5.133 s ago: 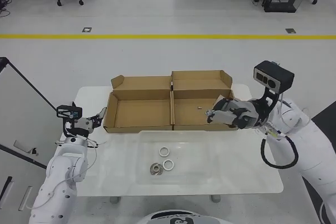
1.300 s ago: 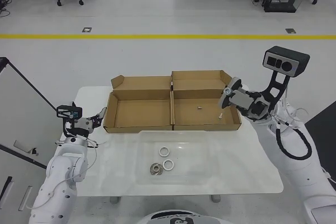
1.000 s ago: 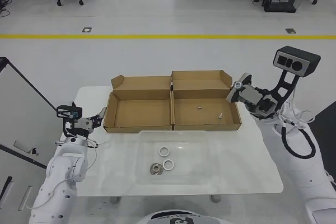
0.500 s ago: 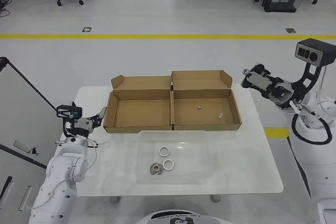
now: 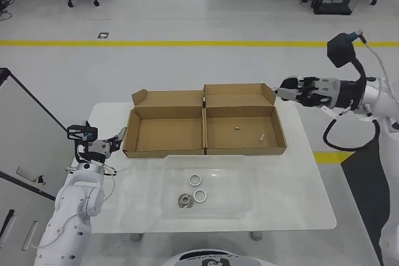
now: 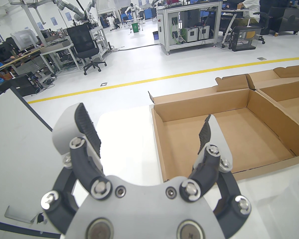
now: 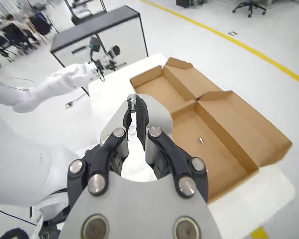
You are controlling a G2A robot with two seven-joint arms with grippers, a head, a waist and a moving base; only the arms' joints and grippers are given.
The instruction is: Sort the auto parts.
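Right gripper: fingers clenched on a small threaded bolt, caught at the very tips. It is held in the air off the far right corner of the right box, outside its walls. Judged a carrying posture, since nothing beneath would catch a release.
Bolt: lies along the fingers, its end poking past the tips. Such a shallow hold suits a clean drop but is judged easy to lose.
Right box: open, flaps folded back, with two parts loose on its floor, well apart. Judged the bin for small fasteners, so the bolt's likely home.
Left box: open, touching the right box, nothing inside. Judged reserved for the rings.
Rings: three, in the clear tray on the near side of the boxes. Two lie close together, one apart. Unsorted stock.
Left gripper: fingers spread wide, nothing between them. It sits low over the table, just beside the left box's outer wall, judged parked out of the way.
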